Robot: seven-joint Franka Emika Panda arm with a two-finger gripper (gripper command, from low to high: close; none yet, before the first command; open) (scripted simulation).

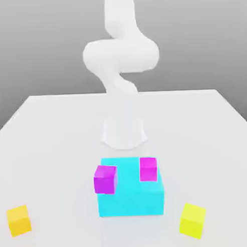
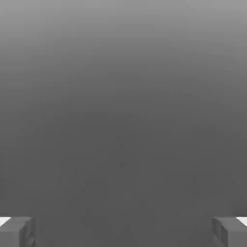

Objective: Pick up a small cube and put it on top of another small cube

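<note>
Near the exterior camera, on its left, the orange cube (image 1: 19, 220) sits alone on the white counter (image 1: 55, 128), close to the front edge and well apart from everything else. I judge it light and rigid, with flat faces that are plain and probably smooth. A grip on two opposite side faces, with the fingers coming straight down from above, should hold it; its small size leaves little margin, so the fingers should close at about mid-height.

Moving right, the big cyan block (image 1: 131, 195) stands in the middle of the counter. One magenta cube (image 1: 105, 179) is at its left top edge and seems to hang partly over the side; whether it rests fully on the block I cannot tell. A second magenta cube (image 1: 148, 169) sits on the block's top, toward the back right. Further right, the lemon cube (image 1: 192, 220) lies on the counter near the front, slightly turned.

Behind the block the white arm (image 1: 121, 60) rises and leaves the picture at the top.

In the hand view the hand (image 2: 123, 232) is spread fully wide and holds nothing: one grey fingertip (image 2: 17, 231) shows at each lower corner, both cut off by the frame, with blank grey between them. Which small cube should receive the orange one is not clear.
</note>
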